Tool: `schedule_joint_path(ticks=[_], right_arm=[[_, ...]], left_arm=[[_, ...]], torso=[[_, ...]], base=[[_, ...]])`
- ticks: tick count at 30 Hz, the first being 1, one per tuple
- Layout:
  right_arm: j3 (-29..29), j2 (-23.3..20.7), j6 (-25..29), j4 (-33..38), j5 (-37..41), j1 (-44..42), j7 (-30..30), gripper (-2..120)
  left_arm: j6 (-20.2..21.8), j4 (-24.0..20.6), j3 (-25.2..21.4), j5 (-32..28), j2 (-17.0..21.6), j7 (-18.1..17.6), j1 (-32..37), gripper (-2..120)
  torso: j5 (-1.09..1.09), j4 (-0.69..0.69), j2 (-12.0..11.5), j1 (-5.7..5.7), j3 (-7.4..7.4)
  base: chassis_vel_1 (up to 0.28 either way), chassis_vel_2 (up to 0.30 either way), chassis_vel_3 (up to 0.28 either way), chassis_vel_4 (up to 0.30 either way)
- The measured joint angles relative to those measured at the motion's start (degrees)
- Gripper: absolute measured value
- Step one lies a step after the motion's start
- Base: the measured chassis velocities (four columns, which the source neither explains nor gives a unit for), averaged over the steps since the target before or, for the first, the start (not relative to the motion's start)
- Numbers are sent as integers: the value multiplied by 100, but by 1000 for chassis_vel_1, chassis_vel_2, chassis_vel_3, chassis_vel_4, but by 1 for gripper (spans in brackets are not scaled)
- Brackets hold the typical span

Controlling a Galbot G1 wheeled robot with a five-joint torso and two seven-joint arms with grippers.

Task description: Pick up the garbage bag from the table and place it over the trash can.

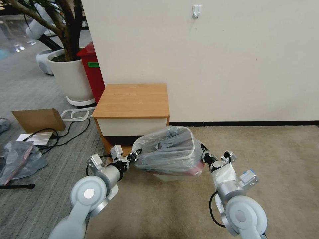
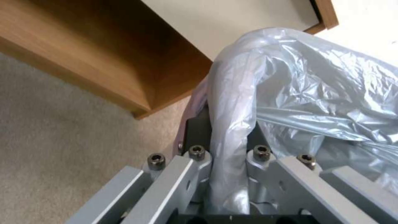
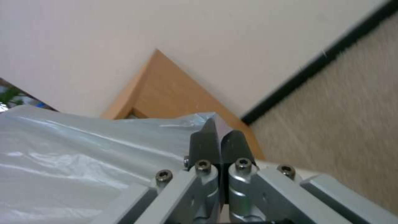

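The bag (image 1: 167,149) sits at the centre of the head view, stretched over the can (image 1: 172,176), whose pale lower edge peeps out under the plastic. The pink-red band runs along the bag's lower front edge, low on the can. The can stands on the beige carpet just in front of the table (image 1: 133,99), which fills the middle of the frame against the cream wall.

The left gripper (image 1: 135,154) is at the bag's left side, lower centre-left of the head view. In the left wrist view a thick fold of grey plastic (image 2: 232,124) runs down between its dark fingers (image 2: 195,130), so it holds a bunch of the bag, with the table's wooden underside at upper left of that frame.

The right gripper (image 1: 206,156) is at the bag's right side, lower centre-right of the head view. In the right wrist view its two dark fingers (image 3: 205,144) are pressed together at the centre, with the bag (image 3: 83,155) spreading out to lower left right up against them. Whether any film is pinched between them I cannot tell. A corner of the table (image 3: 166,93) shows beyond, and a black skirting line runs to the upper right.

At upper left of the head view stand a white plant pot (image 1: 69,76) and a red bin (image 1: 93,73). A cardboard piece (image 1: 39,119) and another plastic sheet (image 1: 18,157) lie on the grey carpet at left.
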Motion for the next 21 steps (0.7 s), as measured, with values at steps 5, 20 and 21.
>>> schedule_joint_path(ticks=[5, 20, 21], right_arm=[[26, -105, 516, -499, -479, 99, -654, 0], [80, -346, 513, -336, -481, 2, -733, 15], [82, -387, 517, -216, -360, -52, -733, 20]], left_arm=[[4, -5, -6, -67, 38, -1, -22, 5], [24, 33, 21, -73, 136, 45, -89, 5], [27, 73, 19, -45, 161, 63, -112, 5]], torso=[[1, 0, 0, 0, 0], [1, 0, 0, 0, 0], [0, 0, 0, 0, 0]], base=[[0, 0, 0, 0], [0, 0, 0, 0], [0, 0, 0, 0]])
